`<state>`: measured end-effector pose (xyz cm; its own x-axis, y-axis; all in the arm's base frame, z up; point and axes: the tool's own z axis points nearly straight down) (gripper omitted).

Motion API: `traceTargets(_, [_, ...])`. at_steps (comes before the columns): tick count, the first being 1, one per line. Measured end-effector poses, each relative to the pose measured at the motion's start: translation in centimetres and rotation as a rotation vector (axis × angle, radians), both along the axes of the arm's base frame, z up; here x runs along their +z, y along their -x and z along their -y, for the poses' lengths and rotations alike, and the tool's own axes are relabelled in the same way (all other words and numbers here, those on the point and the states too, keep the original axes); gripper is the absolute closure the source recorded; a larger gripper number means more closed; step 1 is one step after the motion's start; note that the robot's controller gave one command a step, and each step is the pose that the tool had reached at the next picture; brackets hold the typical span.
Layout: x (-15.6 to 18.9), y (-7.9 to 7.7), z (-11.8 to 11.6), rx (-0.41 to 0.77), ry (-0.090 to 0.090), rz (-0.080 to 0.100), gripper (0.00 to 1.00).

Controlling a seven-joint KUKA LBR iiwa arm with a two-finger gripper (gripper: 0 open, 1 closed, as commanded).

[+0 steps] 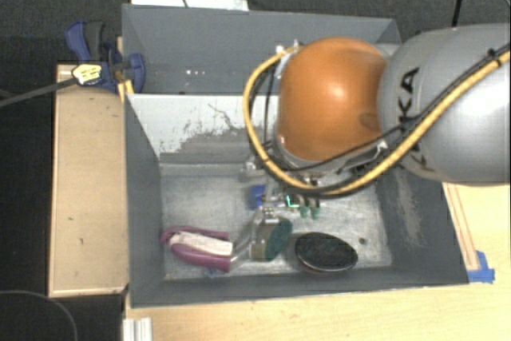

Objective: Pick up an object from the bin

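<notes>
My gripper point(283, 205) hangs low in the bin under the arm's orange cover, near the front wall. Just below it and slightly to the left lies a dark green, rounded thing point(277, 239) with a pale grey piece at its left side. To the right of that, a black oval disc point(326, 252) lies flat on the floor. I cannot make out whether the gripper touches the green thing.
A purple and white oblong thing point(200, 247) lies at the front left of the bin floor. A small blue piece point(255, 196) shows just left of the gripper. The arm's bulk and its yellow cable cover the middle and right of the bin.
</notes>
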<state>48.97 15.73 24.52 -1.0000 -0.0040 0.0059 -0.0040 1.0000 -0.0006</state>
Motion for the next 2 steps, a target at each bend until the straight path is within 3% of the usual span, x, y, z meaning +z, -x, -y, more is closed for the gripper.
traceTargets(1, [-4.3, -2.2, 8.4, -0.049, 0.003, 0.004, 0.00])
traceTargets(2, [-16.3, -8.5, 8.5, 0.079, -0.008, 0.007, 0.00])
